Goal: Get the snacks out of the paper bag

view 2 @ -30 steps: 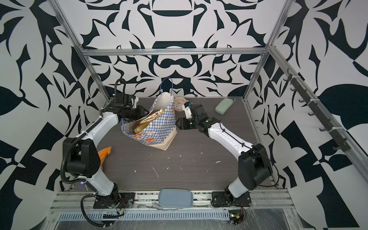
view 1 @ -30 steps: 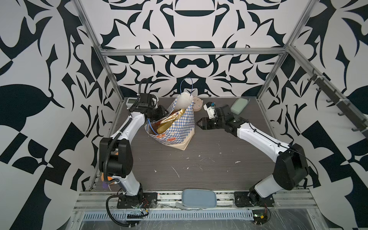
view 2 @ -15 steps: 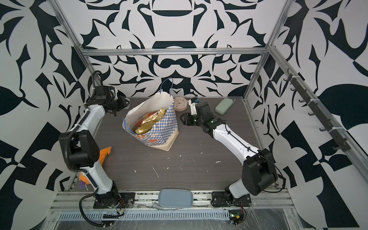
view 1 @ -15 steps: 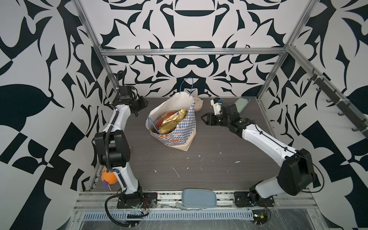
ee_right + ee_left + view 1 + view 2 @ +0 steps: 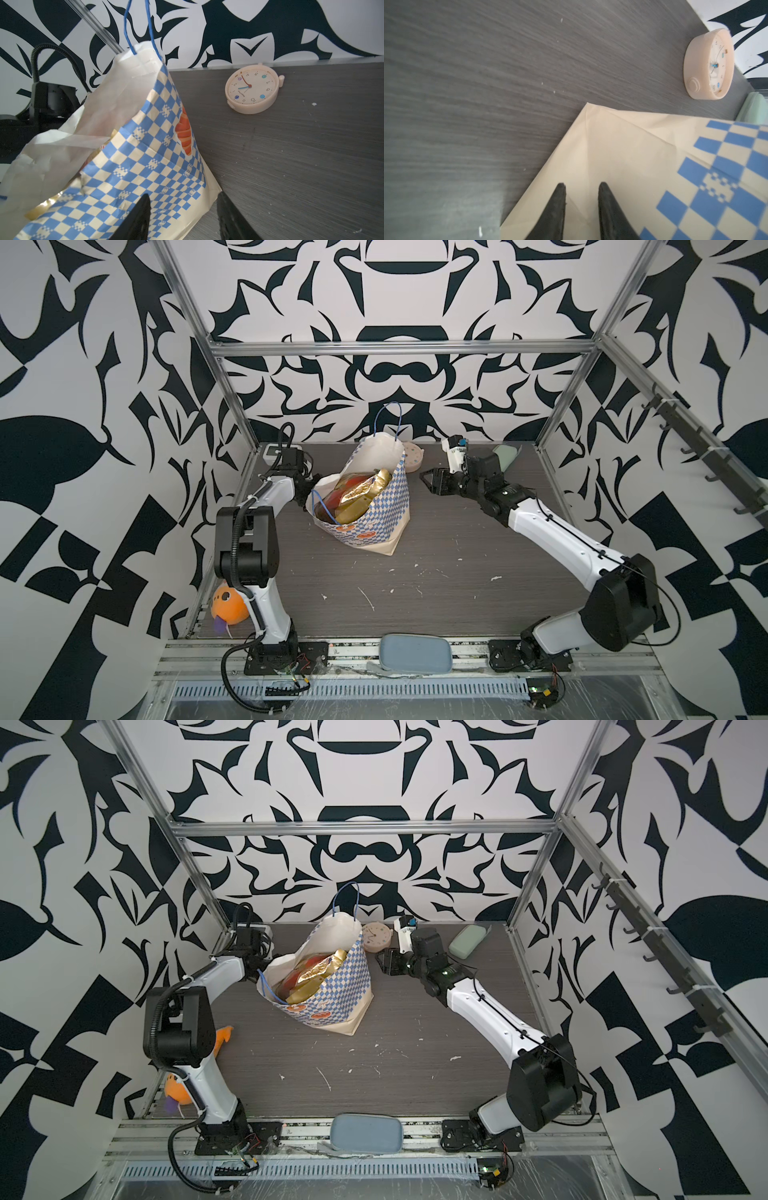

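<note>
**Top views:** cream paper carrier bag with blue-checked band point(image 5: 376, 510) sits rear-centre, glossy gold and red snack packets point(image 5: 359, 495) inside, none out; first reach. Left gripper point(image 5: 306, 488), well away half a second ago, now low by the bag's side.
**Left wrist:** fingers point(image 5: 560, 207) narrowly parted, empty.
**Right wrist:** right gripper point(image 5: 183, 194) wide, empty, beside bag.
**Next:** pinch a packet.

1. The left gripper point(image 5: 581, 185) is seen with jaws parted before the paper bag point(image 5: 623, 149), at its cream panel.
2. A peach clock point(image 5: 708, 64) is seen on the grey table point(image 5: 467, 83), near the wall point(image 5: 756, 27).
</note>
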Action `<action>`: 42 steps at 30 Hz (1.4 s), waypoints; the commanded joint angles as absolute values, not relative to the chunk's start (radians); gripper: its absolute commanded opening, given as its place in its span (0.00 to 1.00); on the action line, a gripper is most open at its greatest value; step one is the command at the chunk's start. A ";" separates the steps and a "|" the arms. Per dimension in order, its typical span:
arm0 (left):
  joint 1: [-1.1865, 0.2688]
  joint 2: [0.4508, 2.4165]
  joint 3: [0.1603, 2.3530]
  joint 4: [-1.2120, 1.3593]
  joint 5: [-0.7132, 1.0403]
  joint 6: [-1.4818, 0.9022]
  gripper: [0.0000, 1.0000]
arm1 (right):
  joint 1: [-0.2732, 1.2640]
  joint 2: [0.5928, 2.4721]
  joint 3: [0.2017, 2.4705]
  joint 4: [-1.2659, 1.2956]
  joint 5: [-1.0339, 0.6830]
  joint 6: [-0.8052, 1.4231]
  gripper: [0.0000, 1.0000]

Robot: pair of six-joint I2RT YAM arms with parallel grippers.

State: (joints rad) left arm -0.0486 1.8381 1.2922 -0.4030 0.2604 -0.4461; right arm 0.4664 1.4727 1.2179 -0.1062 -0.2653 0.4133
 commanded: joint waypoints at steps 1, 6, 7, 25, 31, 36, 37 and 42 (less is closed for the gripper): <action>-0.117 1.768 1.192 -0.411 0.287 -0.534 0.30 | 0.463 1.471 1.291 -0.084 -0.270 0.389 0.55; -0.206 1.652 1.079 -0.351 0.258 -0.701 0.22 | 0.419 1.452 1.354 -0.188 -0.274 0.395 0.56; -0.232 1.635 1.064 -0.327 0.252 -0.731 0.22 | 0.419 1.447 1.374 -0.221 -0.273 0.382 0.56; -0.414 1.430 1.103 -0.278 -0.058 -0.632 0.45 | 0.494 1.510 1.738 -0.922 -0.243 0.106 0.58; -0.403 1.357 1.234 -0.316 -0.065 -0.397 0.75 | 0.648 1.682 1.907 -1.019 -0.039 0.083 0.63; -0.400 1.423 1.465 -0.489 0.087 -0.248 0.84 | 0.676 1.796 2.050 -1.113 0.055 0.080 0.66; -0.401 1.431 1.490 -0.505 0.111 -0.241 0.84 | 0.676 1.807 2.058 -1.119 0.073 0.079 0.68; -0.402 1.472 1.535 -0.506 0.211 -0.246 0.84 | 0.675 1.862 2.135 -1.213 0.155 0.060 0.78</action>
